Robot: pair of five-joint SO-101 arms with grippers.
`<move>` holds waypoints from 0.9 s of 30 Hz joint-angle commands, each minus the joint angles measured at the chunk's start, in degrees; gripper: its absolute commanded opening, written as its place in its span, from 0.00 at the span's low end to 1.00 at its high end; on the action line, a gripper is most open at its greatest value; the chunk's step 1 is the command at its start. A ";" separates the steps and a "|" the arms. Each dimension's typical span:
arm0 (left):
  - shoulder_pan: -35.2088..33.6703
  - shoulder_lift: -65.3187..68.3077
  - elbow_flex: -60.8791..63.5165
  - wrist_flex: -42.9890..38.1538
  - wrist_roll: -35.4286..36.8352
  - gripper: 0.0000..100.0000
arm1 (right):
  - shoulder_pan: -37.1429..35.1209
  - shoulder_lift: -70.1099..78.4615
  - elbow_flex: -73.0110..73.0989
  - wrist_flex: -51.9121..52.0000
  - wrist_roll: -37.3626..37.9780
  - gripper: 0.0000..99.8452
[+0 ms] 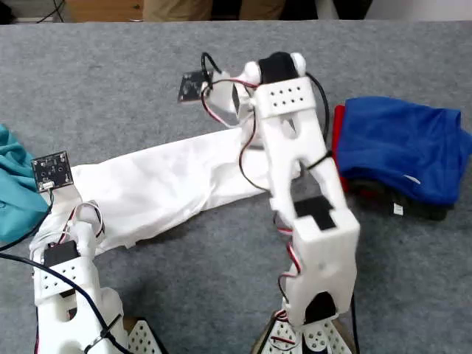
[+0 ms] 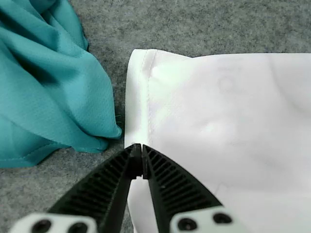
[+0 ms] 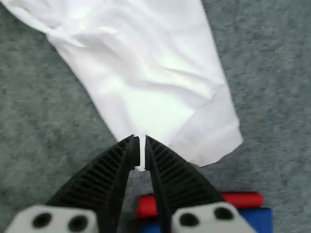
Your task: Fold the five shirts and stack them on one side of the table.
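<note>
A white shirt (image 1: 158, 184) lies stretched in a long band across the grey table. In the left wrist view my left gripper (image 2: 141, 160) is shut on the white shirt (image 2: 218, 121) at its hemmed edge, close to a crumpled teal shirt (image 2: 43, 92). My right gripper (image 3: 140, 153) is closing above the other end of the white shirt (image 3: 146, 82), well above the table. From above, the left arm (image 1: 63, 273) stands at the shirt's left end and the right arm (image 1: 295, 162) reaches over its right end, hiding the gripper.
A stack of folded shirts sits at the right side, blue shirt (image 1: 402, 144) on top, with a red one (image 3: 243, 200) and a dark one beneath. The teal shirt (image 1: 15, 192) lies at the left edge. Bare grey table (image 1: 110, 88) stretches behind.
</note>
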 commanded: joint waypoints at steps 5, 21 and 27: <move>0.62 -0.57 -0.18 -0.09 -0.35 0.02 | -4.26 -11.30 26.59 -18.29 -3.43 0.00; 0.79 -0.57 -0.09 0.00 -0.35 0.02 | -5.67 15.96 3.82 -32.44 -16.00 0.01; 2.64 -0.57 0.62 -0.09 -0.44 0.02 | -6.11 16.04 -10.68 -17.67 -17.49 0.00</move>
